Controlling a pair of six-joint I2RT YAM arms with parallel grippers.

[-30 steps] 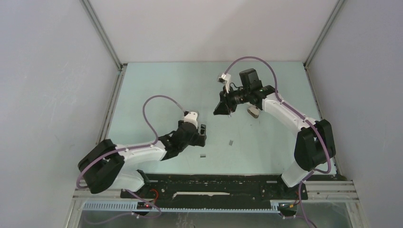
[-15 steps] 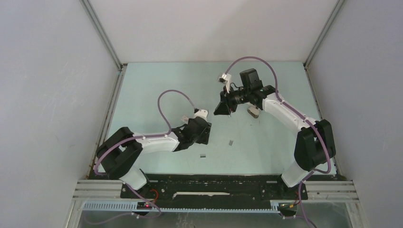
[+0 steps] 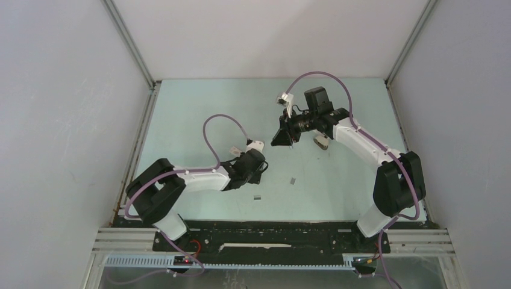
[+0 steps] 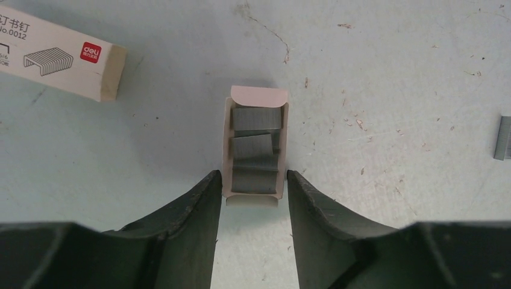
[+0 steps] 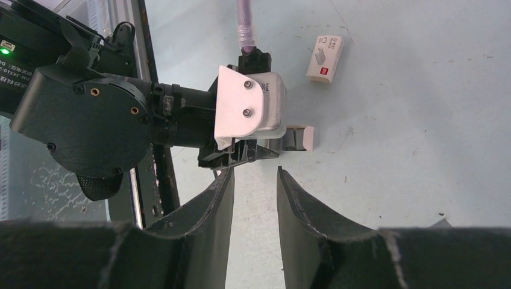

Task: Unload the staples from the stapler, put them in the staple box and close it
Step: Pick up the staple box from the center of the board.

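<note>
Left gripper [image 4: 254,180] fingers [image 4: 202,201] half-spread, tips right at both sides of one open tray [image 4: 258,95] holding three grey staple strips [image 4: 257,118], clamped or not can't tell; right gripper [image 5: 254,176] parted, empty; two loose strips [image 3: 293,180] on table [image 4: 391,72], one closed white box [image 4: 60,57].

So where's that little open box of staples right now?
In the left wrist view the open box lies mid-frame, its near end between the fingers of the left gripper, with a closed labelled box up to its left.
</note>
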